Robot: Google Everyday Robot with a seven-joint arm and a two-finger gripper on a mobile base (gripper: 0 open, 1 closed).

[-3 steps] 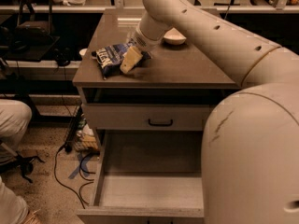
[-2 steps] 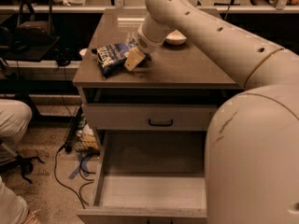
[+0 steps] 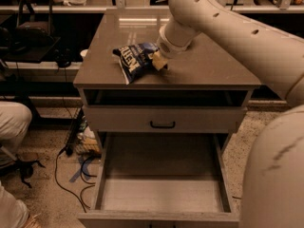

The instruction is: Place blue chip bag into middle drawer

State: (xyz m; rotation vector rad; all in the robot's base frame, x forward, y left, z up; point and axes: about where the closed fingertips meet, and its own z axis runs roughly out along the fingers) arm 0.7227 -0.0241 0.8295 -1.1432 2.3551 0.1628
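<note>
In the camera view the gripper (image 3: 159, 61) sits low over the cabinet top (image 3: 213, 72), at the right edge of the blue chip bag (image 3: 134, 61). Its jaws are drawn narrow on that edge of the foil, so the bag looks pinched rather than merely touched. The bag rests near the front left of the top, with 1 corner poking just past the front lip. Directly under the top is a shut drawer front with a black handle (image 3: 162, 124), and beneath it the middle drawer (image 3: 161, 194) stands pulled out, its floor bare. I judge the step in hand to be lifting the bag off the top. To do it well, make sure the pinch holds real foil and not just a crinkle, raise straight up until the hanging bag clears the lip, carry it forward past the drawer front, then lower it over the middle of the floor, away from the 2 side walls, before letting go
</note>
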